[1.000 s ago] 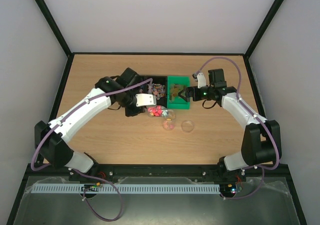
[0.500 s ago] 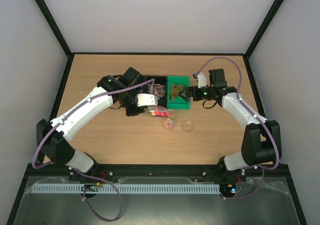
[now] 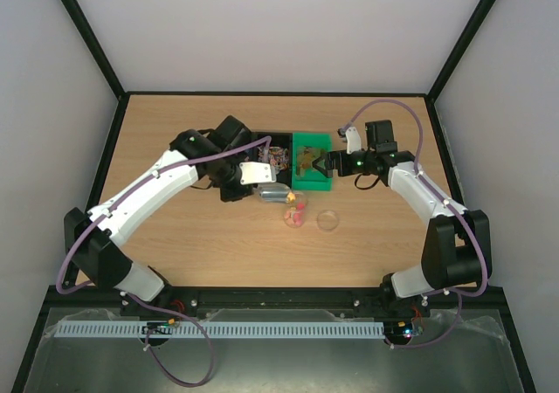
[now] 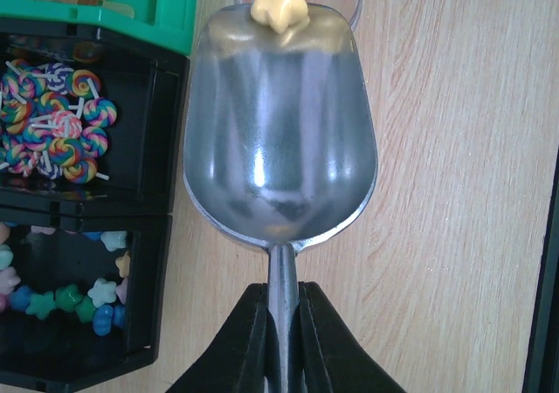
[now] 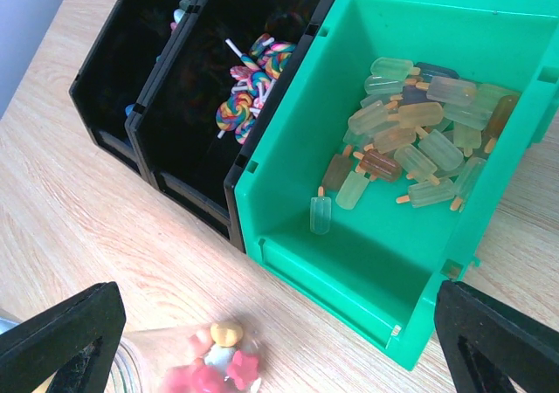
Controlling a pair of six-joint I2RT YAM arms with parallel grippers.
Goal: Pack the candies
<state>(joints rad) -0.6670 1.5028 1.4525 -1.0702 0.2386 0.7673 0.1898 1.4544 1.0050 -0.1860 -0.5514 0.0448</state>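
Left tool (image 4: 281,323) clamped on scoop (image 4: 279,131), one yellow candy (image 4: 279,4) at its lip, candies (image 5: 229,365) in jar (image 3: 287,219); right tool (image 3: 331,162) gaping, empty; lid (image 3: 327,221) off.

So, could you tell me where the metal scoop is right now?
Left of centre in the top view: the metal scoop sits in the left fingers, beside the black bins, its lip over the small clear jar.

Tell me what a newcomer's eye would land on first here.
The metal scoop, held in the left gripper, fills the left wrist view, one yellow candy at its lip. Next, the bright green bin of popsicle candies beside a black bin of lollipops.
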